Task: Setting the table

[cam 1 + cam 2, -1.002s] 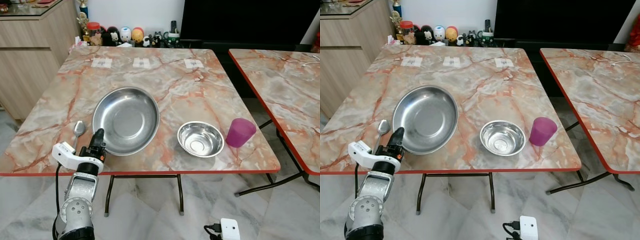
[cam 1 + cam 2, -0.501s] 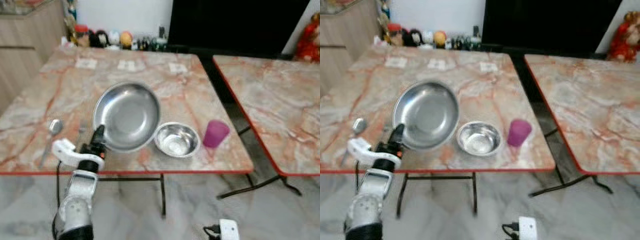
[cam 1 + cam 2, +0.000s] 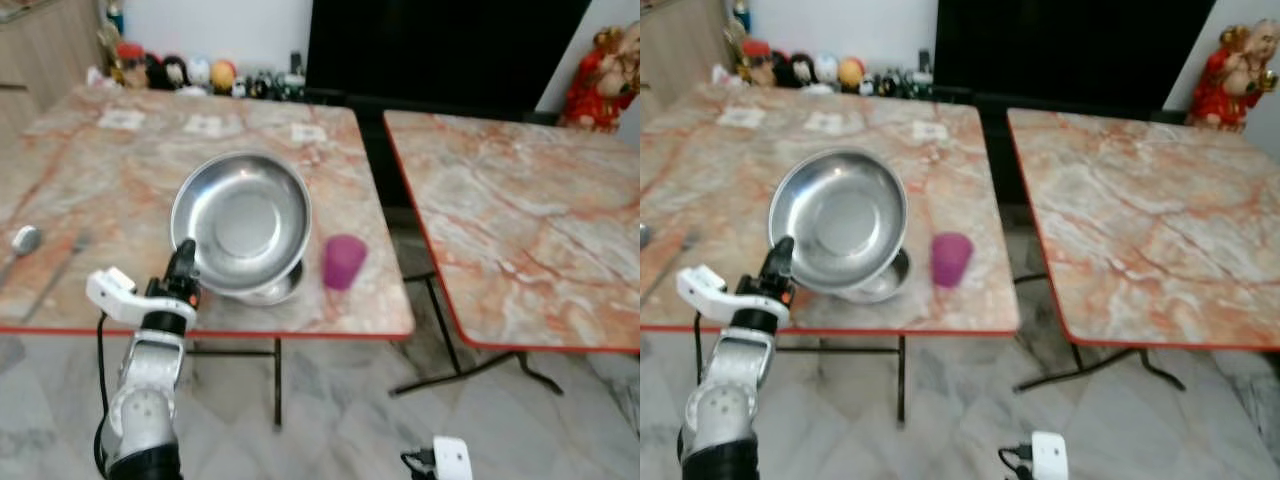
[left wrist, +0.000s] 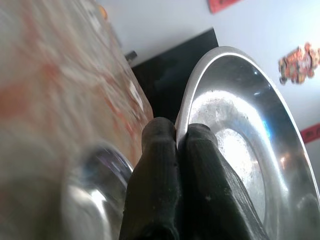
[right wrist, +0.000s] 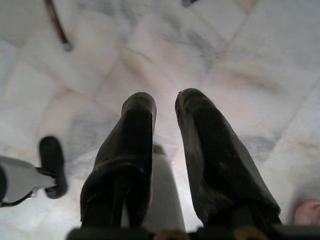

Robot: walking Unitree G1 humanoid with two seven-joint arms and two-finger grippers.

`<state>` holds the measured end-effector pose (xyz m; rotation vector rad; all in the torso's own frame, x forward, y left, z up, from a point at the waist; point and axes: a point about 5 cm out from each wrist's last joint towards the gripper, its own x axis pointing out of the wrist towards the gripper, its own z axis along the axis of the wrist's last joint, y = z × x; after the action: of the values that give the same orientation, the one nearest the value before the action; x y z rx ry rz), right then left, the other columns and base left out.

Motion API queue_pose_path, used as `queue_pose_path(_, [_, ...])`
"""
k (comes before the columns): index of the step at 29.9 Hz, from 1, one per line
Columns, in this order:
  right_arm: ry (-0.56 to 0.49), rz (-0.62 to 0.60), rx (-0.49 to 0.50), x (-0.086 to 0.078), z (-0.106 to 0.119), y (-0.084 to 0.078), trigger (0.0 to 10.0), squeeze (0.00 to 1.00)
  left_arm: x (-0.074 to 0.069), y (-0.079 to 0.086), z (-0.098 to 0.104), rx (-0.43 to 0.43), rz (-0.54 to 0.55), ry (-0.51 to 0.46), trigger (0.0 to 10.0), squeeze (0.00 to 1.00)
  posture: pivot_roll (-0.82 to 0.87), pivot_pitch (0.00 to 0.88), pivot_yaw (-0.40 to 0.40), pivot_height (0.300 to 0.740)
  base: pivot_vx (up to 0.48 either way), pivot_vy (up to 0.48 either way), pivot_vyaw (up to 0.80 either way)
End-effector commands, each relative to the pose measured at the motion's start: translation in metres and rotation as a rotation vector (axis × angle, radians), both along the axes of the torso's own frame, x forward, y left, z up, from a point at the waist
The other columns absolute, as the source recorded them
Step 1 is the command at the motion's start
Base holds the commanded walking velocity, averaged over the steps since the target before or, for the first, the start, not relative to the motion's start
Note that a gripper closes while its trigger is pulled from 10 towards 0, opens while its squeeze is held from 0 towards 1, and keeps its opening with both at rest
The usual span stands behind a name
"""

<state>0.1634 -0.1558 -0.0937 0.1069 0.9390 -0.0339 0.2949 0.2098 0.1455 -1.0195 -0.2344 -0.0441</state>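
My left gripper [image 3: 185, 258] is shut on the near rim of a large steel bowl [image 3: 240, 215] and holds it tilted above the marble table [image 3: 120, 160]. In the left wrist view the two fingers [image 4: 160, 150] pinch the bowl's rim [image 4: 187, 100]. A small steel bowl [image 3: 272, 291] sits on the table, mostly hidden under the large one. A purple cup [image 3: 343, 262] stands just to its right. A spoon [image 3: 25, 239] lies at the far left of the table. My right gripper [image 5: 165, 107] hangs over the floor, open and holding nothing.
A second marble table [image 3: 510, 220] stands to the right across a narrow gap. Figurines and jars [image 3: 170, 72] line the far edge by the wall. Paper labels [image 3: 205, 125] lie on the near table. A white device [image 3: 450, 458] is fixed to me above the tiled floor.
The camera has swung right. My left gripper has lifted the large bowl off the table and carried it right, so it now overlaps the small bowl.
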Motion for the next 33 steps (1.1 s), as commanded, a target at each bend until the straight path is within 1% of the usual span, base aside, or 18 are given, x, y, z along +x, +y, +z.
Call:
queue_pose_path(1, [0.010,-0.014,-0.029,-0.003,-0.001,-0.012,10.0,0.00,0.003,-0.011,0.010,-0.006,-0.036,-0.037,10.0,0.00,0.11,0.018,-0.093,0.740,0.000,-0.480,0.00])
queue_pose_path(9, [0.010,-0.015,-0.025,-0.003,-0.001,-0.011,10.0,0.00,0.008,-0.011,0.014,0.024,-0.041,-0.042,10.0,0.00,0.11,0.000,-0.080,0.740,0.000,-0.480,0.00])
queue_pose_path(12, [0.011,-0.019,-0.034,-0.002,0.000,-0.012,10.0,0.00,0.011,-0.014,0.016,0.064,-0.057,-0.034,10.0,0.00,0.13,0.000,-0.058,0.740,0.000,-0.480,0.00])
queue_pose_path(13, [0.007,-0.025,-0.035,-0.001,0.000,-0.012,10.0,0.00,0.012,-0.015,0.018,0.089,-0.072,-0.033,10.0,0.00,0.13,0.000,-0.041,0.740,0.000,-0.480,0.00])
queue_pose_path(15, [0.005,-0.029,-0.034,-0.001,0.000,-0.012,10.0,0.00,0.013,-0.015,0.018,0.098,-0.077,-0.033,10.0,0.00,0.13,0.000,-0.041,0.740,0.000,-0.480,0.00])
queue_pose_path(16, [-0.001,-0.040,-0.029,0.000,0.001,-0.011,10.0,0.00,0.014,-0.015,0.020,0.116,-0.083,-0.032,10.0,0.00,0.14,0.000,-0.012,0.740,0.000,-0.480,0.00])
queue_pose_path(17, [-0.001,-0.040,-0.029,0.000,0.001,-0.011,10.0,0.00,0.014,-0.015,0.020,0.116,-0.083,-0.032,10.0,0.00,0.14,0.000,-0.012,0.740,0.000,-0.480,0.00])
queue_pose_path(18, [-0.009,-0.050,-0.022,0.002,0.001,-0.009,10.0,0.00,0.016,-0.013,0.023,0.135,-0.085,-0.030,10.0,0.00,0.13,0.000,-0.005,0.740,0.000,-0.480,0.00])
queue_pose_path(22, [-0.015,-0.047,-0.018,0.006,0.003,-0.007,10.0,0.00,0.021,-0.011,0.026,0.142,-0.079,-0.034,10.0,0.00,0.13,0.000,-0.001,0.740,0.000,-0.480,0.00])
queue_pose_path(28, [-0.020,-0.095,-0.016,0.008,0.003,-0.008,10.0,0.00,0.024,-0.021,0.028,0.165,-0.116,-0.042,10.0,0.00,0.11,0.000,0.014,0.740,0.000,-0.480,0.00])
queue_pose_path(32, [-0.022,-0.096,-0.014,0.008,0.004,-0.008,10.0,0.00,0.025,-0.022,0.027,0.173,-0.120,-0.036,10.0,0.00,0.11,0.000,0.014,0.740,0.000,-0.480,0.00])
queue_pose_path(33, [-0.022,-0.094,-0.013,0.008,0.004,-0.008,10.0,0.00,0.025,-0.022,0.026,0.188,-0.124,-0.030,10.0,0.00,0.10,0.000,0.009,0.740,0.000,-0.480,0.00])
